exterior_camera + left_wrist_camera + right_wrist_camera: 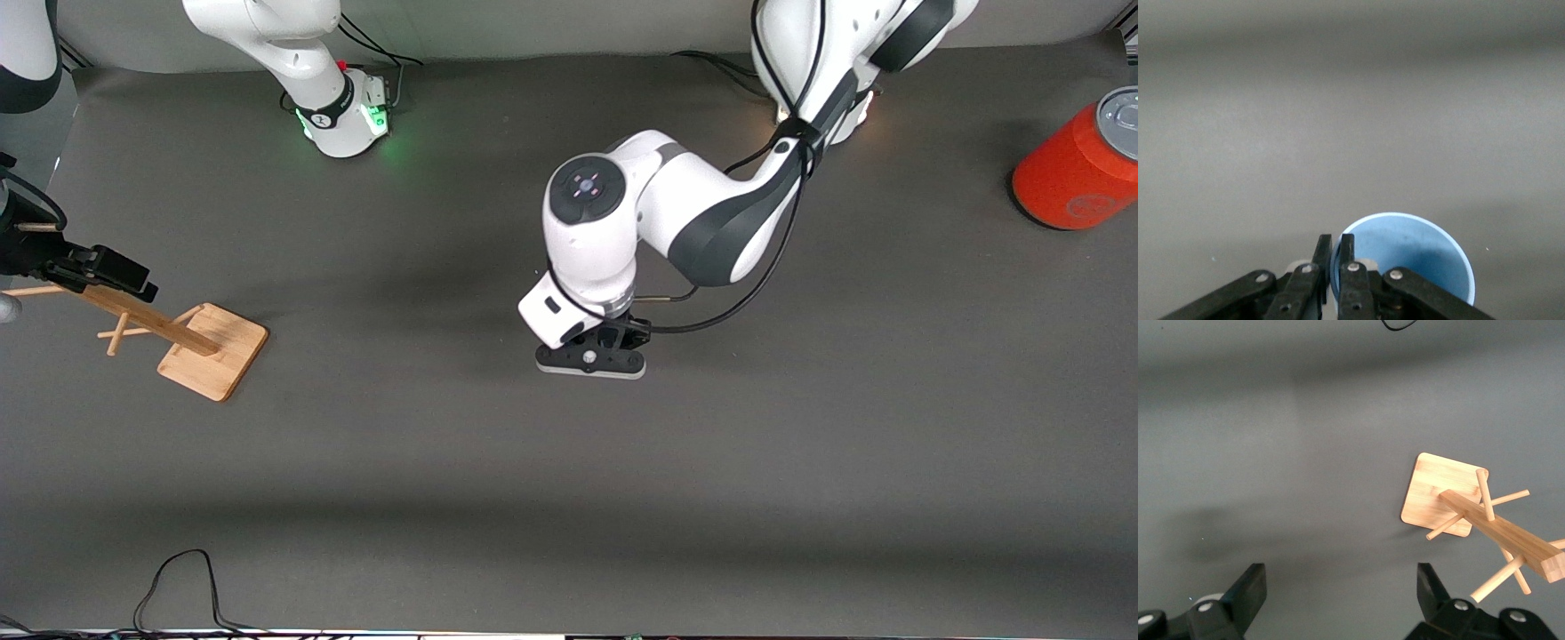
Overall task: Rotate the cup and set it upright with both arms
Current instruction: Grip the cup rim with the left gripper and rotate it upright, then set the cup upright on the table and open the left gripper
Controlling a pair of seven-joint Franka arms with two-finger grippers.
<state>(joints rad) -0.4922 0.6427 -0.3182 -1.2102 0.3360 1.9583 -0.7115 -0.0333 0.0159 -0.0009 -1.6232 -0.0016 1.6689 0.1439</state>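
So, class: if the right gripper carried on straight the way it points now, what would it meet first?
The right gripper, fingers open, points down at the bare grey table. It would probably meet that first, since the wooden peg rack lies off to one side, though depth is uncertain.

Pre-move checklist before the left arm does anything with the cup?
1. Left claw shut on the cup rim, one finger inside, one outside: ok.
2. Cup opening faces the left wrist camera, wall pinched: ok.
3. Cup lifted or on the table: cannot tell; the arm hides it in the front view.
4. Right claw open, waiting over the table by the wooden peg rack: ok.
5. Orange can stands at the left arm's end of the table, away from the cup: ok.
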